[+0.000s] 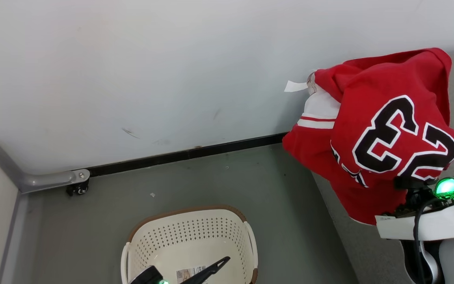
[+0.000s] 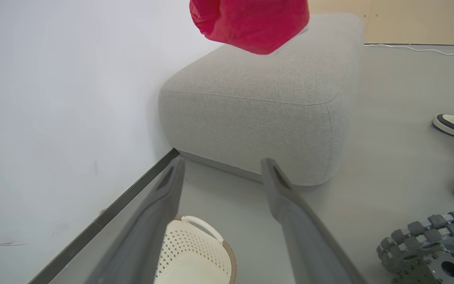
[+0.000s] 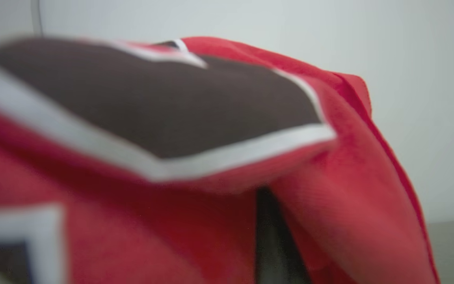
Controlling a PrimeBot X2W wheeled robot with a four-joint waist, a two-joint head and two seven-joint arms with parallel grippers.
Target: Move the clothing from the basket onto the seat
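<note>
Clothing: the red jersey [image 1: 373, 134] is hanging bunched above the grey sofa's [image 2: 258, 98] left end, number 23 showing.
Right arm: the right claw [image 1: 407, 184] is pinching the jersey's fabric, jaws pressed together.
Left arm: the left claw [image 2: 223, 163] is hovering over the basket [image 1: 189, 232], jaws spread wide.
Container: the basket is sitting on the floor [image 1: 219, 181], left of the sofa, near the wall [image 1: 172, 79].

Bare grey floor [image 1: 219, 185] lies open across the middle of the head view, between the wall [image 1: 172, 59] at the top and the basket [image 1: 189, 232] at bottom centre. At right the sofa [image 2: 258, 98] blocks the way, the red jersey [image 1: 376, 130] hanging above it. Two shoes [image 2: 453, 125] stand on the floor at the left wrist view's right edge
</note>
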